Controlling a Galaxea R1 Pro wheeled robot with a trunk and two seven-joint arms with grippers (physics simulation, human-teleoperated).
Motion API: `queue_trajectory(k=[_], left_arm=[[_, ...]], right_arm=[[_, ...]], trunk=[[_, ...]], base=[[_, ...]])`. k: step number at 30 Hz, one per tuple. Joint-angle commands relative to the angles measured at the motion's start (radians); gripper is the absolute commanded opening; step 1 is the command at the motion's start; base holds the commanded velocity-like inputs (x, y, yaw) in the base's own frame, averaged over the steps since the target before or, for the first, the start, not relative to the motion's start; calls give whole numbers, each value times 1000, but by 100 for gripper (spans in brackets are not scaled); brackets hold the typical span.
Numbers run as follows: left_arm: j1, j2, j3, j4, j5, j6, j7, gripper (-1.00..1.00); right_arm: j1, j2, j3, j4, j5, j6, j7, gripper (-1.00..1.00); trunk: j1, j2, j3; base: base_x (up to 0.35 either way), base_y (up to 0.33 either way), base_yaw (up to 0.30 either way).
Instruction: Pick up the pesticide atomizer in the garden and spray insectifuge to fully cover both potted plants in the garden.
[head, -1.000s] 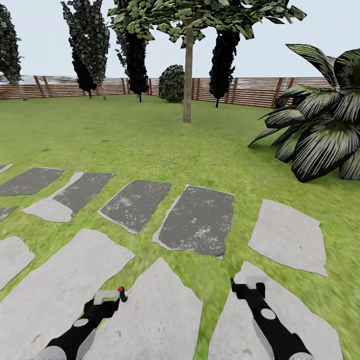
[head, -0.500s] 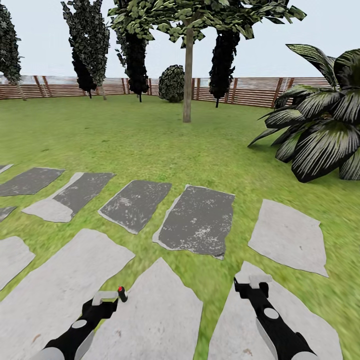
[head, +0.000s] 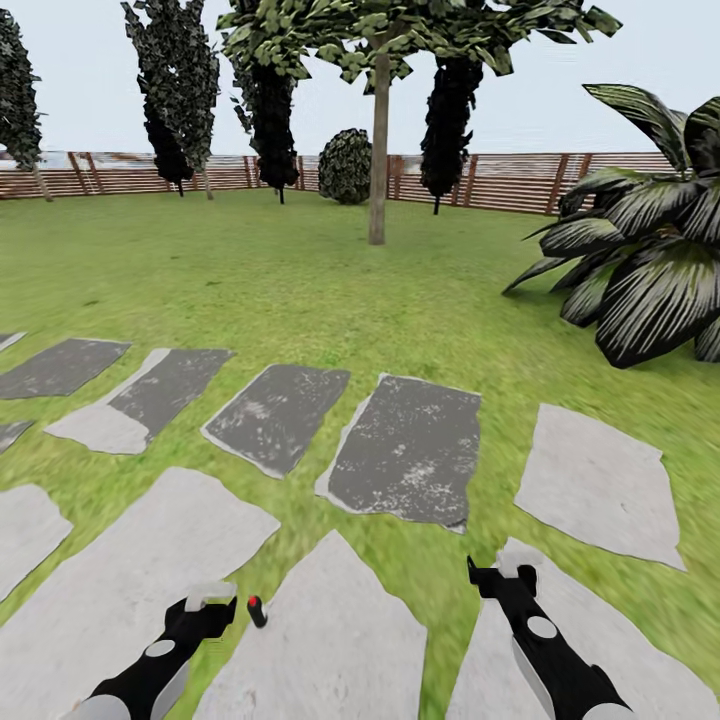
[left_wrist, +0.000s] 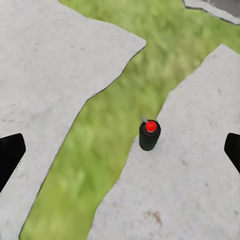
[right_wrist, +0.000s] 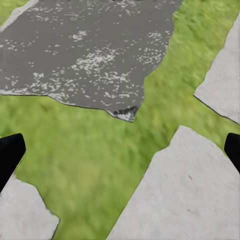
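**Atomizer upright on a stepping stone, both grippers apart from it**

The pesticide atomizer (head: 257, 611) — a small dark cylinder with a red cap, a pale nozzle just visible in the left wrist view (left_wrist: 149, 135) — stands upright at the edge of a pale grey stepping stone (head: 330, 640), beside a strip of grass. The left gripper (head: 205, 602) hovers just beside it, not touching; its black fingers (left_wrist: 10, 157) sit wide at the sides of the wrist picture, so the claw is spread open with nothing between. The right gripper (head: 500, 578) hangs over another pale stone (head: 600, 650), well apart from the atomizer, its fingers (right_wrist: 10, 155) likewise spread and empty. Ahead lie darker grey slabs (head: 410, 450) in the lawn (head: 300, 270). Further out stand a slim-trunked tree (head: 378, 130), a broad striped-leaf plant (head: 640, 260) at right, a round bush (head: 344, 166) and the brown slatted fence (head: 500, 180).
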Motion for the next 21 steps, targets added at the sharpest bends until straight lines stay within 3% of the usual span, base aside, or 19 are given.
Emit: queue_trajectory(k=[1, 9, 21], left_arm=[[-1, 0, 3, 1, -2, -4, 1, 100], [-1, -4, 1, 1, -2, -5, 1, 100], [-1, -5, 2, 0, 0, -5, 2, 100]], right_arm=[[-1, 0, 0, 1, 6, -3, -4, 100], [-1, 0, -2, 1, 5, -2, -5, 100], [-1, 0, -3, 0, 5, -2, -6, 100]], trunk=[[0, 0, -1], [0, 0, -3], [0, 0, -11]], base=[[164, 98, 0], [55, 2, 48], [78, -248, 236]])
